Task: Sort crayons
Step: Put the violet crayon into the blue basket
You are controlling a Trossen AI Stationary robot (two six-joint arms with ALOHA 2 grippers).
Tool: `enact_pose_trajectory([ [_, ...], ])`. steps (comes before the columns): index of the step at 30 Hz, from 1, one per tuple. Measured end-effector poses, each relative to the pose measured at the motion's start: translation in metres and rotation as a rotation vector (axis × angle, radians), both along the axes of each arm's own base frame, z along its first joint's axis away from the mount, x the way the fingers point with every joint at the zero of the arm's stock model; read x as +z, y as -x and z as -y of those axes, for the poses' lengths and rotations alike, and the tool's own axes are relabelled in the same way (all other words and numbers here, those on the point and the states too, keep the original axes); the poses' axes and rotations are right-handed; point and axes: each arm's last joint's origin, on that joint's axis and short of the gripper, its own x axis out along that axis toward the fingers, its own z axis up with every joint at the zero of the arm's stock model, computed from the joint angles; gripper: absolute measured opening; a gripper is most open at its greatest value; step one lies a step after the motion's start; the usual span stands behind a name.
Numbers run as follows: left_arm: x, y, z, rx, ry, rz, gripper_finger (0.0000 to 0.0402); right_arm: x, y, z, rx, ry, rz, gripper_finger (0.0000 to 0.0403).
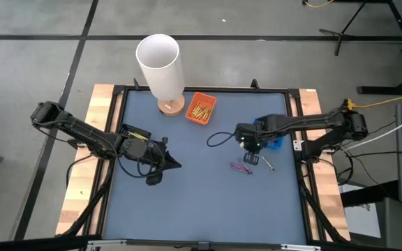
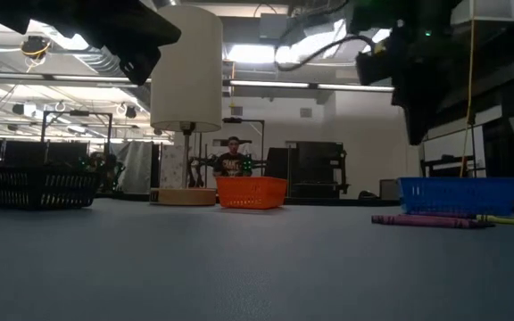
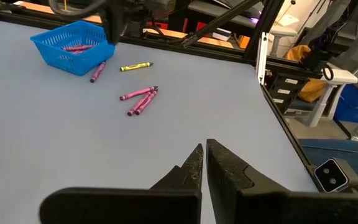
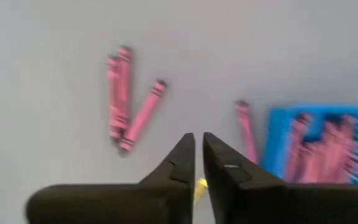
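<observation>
High view: right gripper [image 1: 249, 157] hangs over loose purple crayons [image 1: 241, 167] beside the blue tray [image 1: 276, 143]; left gripper [image 1: 173, 164] waits mid-table, clenched. Right wrist view: fingers nearly together, nothing gripped, yellow crayon [image 4: 199, 188] beneath; purple crayons fill the tray

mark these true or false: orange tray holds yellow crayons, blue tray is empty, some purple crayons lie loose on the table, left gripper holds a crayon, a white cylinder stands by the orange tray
1. The orange tray holds yellow crayons. True.
2. The blue tray is empty. False: purple crayons lie in it.
3. Some purple crayons lie loose on the table. True, with one loose yellow crayon near them.
4. The left gripper holds a crayon. False: it is shut on nothing.
5. A white cylinder stands beside the orange tray. True.
</observation>
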Motion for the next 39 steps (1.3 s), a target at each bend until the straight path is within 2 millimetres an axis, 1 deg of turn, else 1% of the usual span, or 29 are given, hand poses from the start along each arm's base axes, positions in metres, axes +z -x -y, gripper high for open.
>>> enact_pose_trajectory([
  [4,0.000,0.000,0.000,0.000,0.000,0.000,0.0007,-0.004,-0.011,-0.001,0.007,-0.035,0.061,0.0068],
  [8,0.000,0.000,0.000,0.000,0.000,-0.004,0.0007,-0.016,-0.019,-0.001,0.006,-0.032,0.026,0.0111],
  [12,0.000,0.000,0.000,0.000,-0.001,-0.006,0.0007,-0.034,-0.026,0.000,0.004,-0.031,-0.052,0.0132],
  [22,0.000,0.000,0.000,0.001,0.003,-0.006,0.0007,-0.070,-0.030,0.001,0.002,-0.009,-0.268,0.0136],
  [26,0.000,0.000,0.000,0.001,0.003,-0.006,0.0007,-0.079,-0.032,0.003,0.004,0.077,-0.309,0.0136],
  [32,0.000,0.000,0.000,0.002,0.002,-0.006,0.0007,-0.081,-0.030,0.008,0.031,0.233,-0.350,0.0136],
  [39,0.000,0.000,0.000,0.002,0.002,-0.006,0.0007,-0.081,-0.029,0.016,0.085,0.245,-0.370,0.0136],
])
